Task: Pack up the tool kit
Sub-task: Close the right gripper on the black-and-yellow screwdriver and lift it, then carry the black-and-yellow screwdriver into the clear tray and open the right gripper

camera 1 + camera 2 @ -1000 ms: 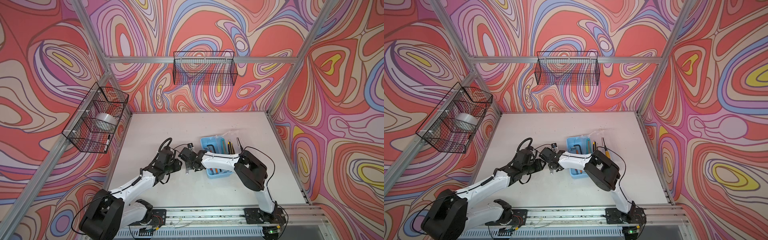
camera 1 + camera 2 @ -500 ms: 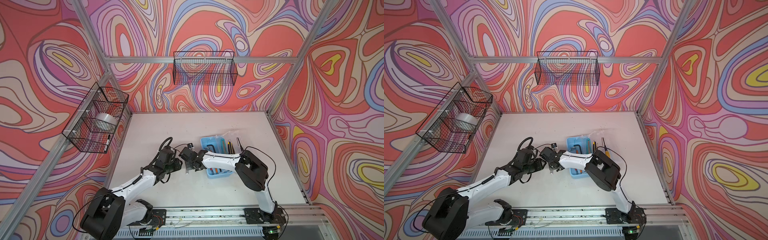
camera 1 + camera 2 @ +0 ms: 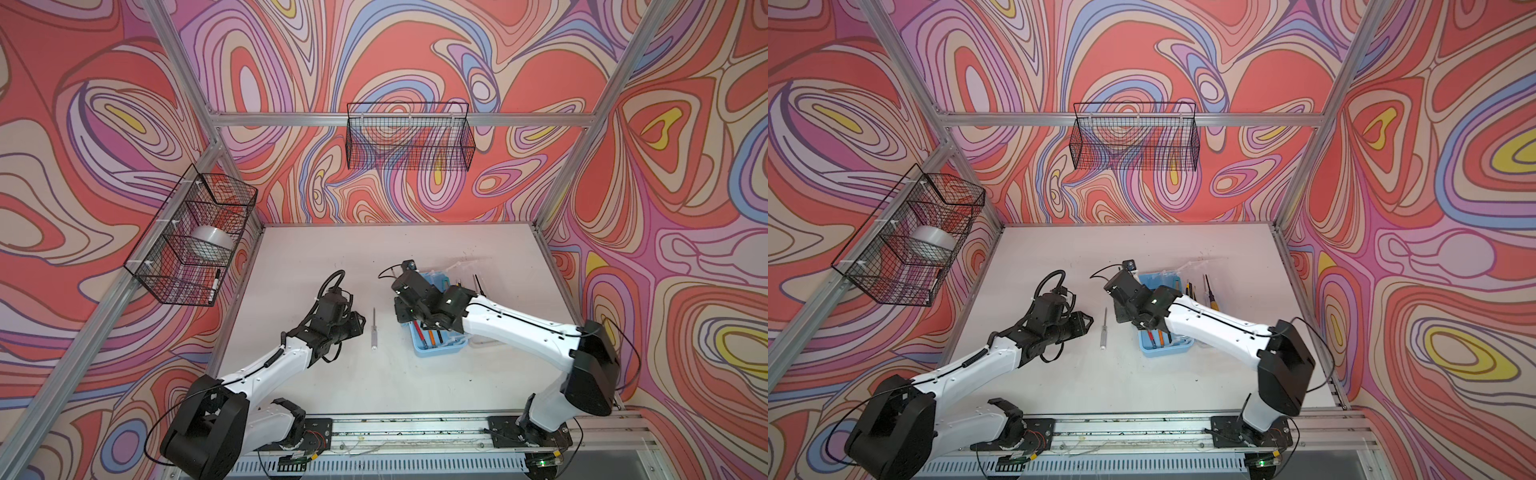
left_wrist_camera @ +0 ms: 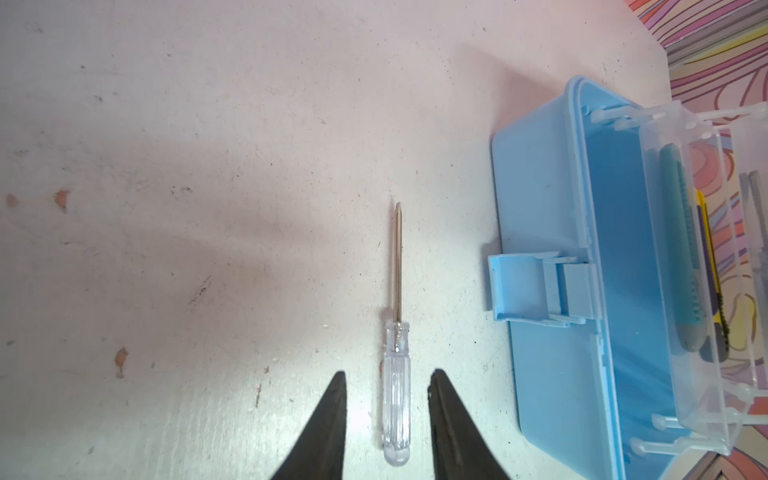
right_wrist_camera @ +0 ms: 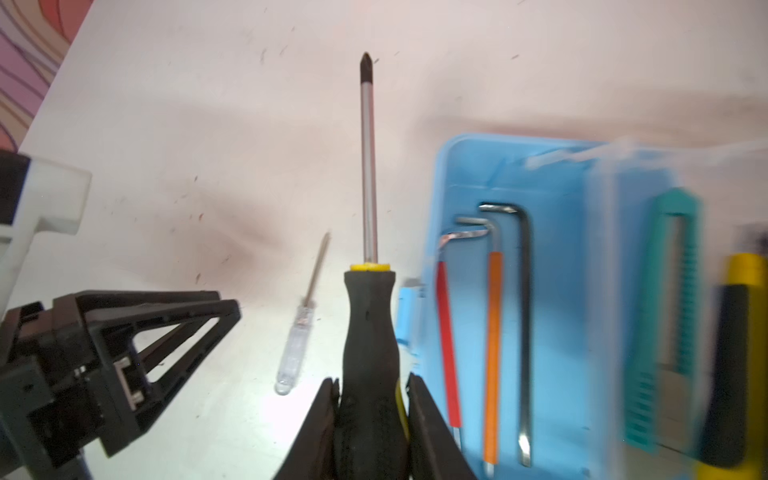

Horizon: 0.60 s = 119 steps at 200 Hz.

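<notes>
The tool kit (image 3: pixel 437 353), an open light-blue box (image 5: pixel 561 174), sits right of centre; in the right wrist view it holds red (image 5: pixel 446 345), orange (image 5: pixel 492 353) and bare hex keys, with a teal utility knife (image 5: pixel 673 311) in its clear tray. My right gripper (image 5: pixel 372 378) is shut on a black-and-yellow screwdriver (image 5: pixel 370 316) at the box's left edge. A small clear-handled screwdriver (image 3: pixel 374 328) (image 4: pixel 395 395) lies on the table. My left gripper (image 4: pixel 386 374) is open, its fingers above and to the left of that handle, seemingly not touching.
Two black wire baskets hang on the walls, one at the back (image 3: pixel 409 141) and one on the left (image 3: pixel 195 241) with a tape roll in it. More tools (image 3: pixel 1210 291) lie in the box's clear trays, to the right. A metal rail (image 3: pixel 415 428) runs along the front edge.
My right arm has risen with the black-and-yellow screwdriver, shifting a little to the right. The left arm has hardly moved.
</notes>
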{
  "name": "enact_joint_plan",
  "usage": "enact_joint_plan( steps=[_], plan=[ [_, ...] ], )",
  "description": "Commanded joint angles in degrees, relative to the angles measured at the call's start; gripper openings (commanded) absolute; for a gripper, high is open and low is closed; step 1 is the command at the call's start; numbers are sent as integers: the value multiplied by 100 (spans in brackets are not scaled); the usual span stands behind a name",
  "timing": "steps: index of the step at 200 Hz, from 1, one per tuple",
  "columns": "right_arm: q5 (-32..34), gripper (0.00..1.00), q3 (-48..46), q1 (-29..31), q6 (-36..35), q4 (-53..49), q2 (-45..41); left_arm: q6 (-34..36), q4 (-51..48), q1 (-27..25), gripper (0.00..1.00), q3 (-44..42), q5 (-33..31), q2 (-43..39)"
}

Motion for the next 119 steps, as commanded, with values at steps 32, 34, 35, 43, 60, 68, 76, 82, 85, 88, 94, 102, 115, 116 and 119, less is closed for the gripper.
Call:
enact_joint_plan(
  steps=[32,34,35,43,60,68,76,82,85,88,94,102,115,116,119],
  plan=[
    [593,0,-696,-1488,-1014,-1017,-1210,54,47,53,34,189,10,60],
    [597,0,-715,-1541,-1045,-1027,-1243,57,50,49,34,195,11,61],
    [593,0,-723,-1575,-1066,-1033,-1252,53,50,51,34,192,14,66],
    [577,0,-814,-1801,-1202,-1057,-1331,67,33,49,34,206,11,67],
    [468,0,-1002,-2206,-1452,-1041,-1428,74,8,53,34,215,25,59],
    [421,0,-1114,-2411,-1546,-972,-1436,75,11,47,34,210,25,44],
    [328,0,-1213,-2565,-1632,-907,-1441,69,20,53,34,193,17,42],
    [231,0,-1291,-2666,-1671,-848,-1438,67,36,54,34,185,25,47],
    [187,0,-1324,-2706,-1688,-815,-1436,67,48,53,34,176,30,45],
    [160,0,-1354,-2748,-1700,-790,-1437,67,58,53,34,167,32,49],
    [147,0,-1388,-2822,-1712,-749,-1440,54,68,53,34,162,50,62],
    [190,0,-1371,-2865,-1694,-754,-1414,47,84,53,34,154,68,86],
    [208,0,-1331,-2897,-1685,-750,-1389,22,133,50,34,119,108,114],
    [223,0,-1330,-2904,-1685,-750,-1386,23,140,52,34,114,106,114],
    [249,0,-1322,-2918,-1685,-762,-1371,21,157,53,34,104,120,122]
  ],
)
